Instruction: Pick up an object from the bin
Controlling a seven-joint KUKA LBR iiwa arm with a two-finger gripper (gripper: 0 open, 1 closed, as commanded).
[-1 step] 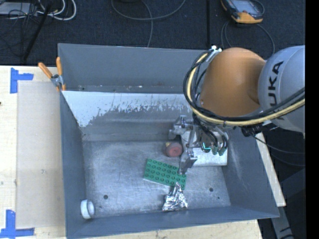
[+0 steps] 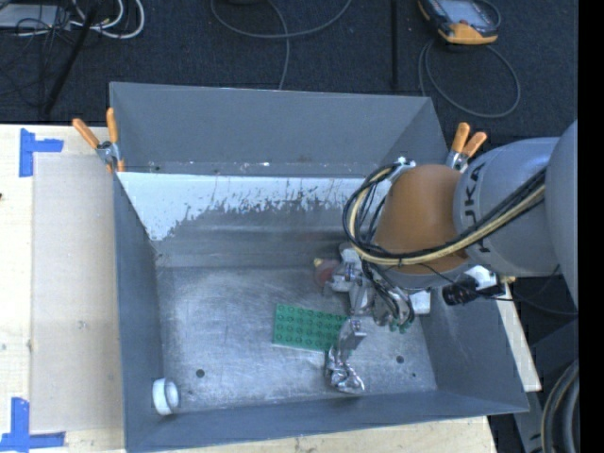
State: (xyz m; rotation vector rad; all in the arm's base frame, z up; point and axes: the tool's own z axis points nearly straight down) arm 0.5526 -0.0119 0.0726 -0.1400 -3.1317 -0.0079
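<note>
Flat green studded plate (image 2: 308, 327), rectangular, lying near mid-floor of grey bin (image 2: 236, 159): one. Just beside its right near corner, low over the floor, gripper (image 2: 344, 377); open or closed, impossible to tell. In near left corner, small white round piece (image 2: 165, 394): one. Behind the wrist, partly hidden, reddish item (image 2: 326, 272): one.

Robotics lab (dark carpet (image 2: 359, 55)), metal bin (image 2: 274, 149), loose cables (image 2: 121, 9), robot arm (image 2: 528, 206)

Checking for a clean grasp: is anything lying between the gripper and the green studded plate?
Nothing visible does. The gripper is low beside the green studded plate; the small white cap lies well away from both.
</note>
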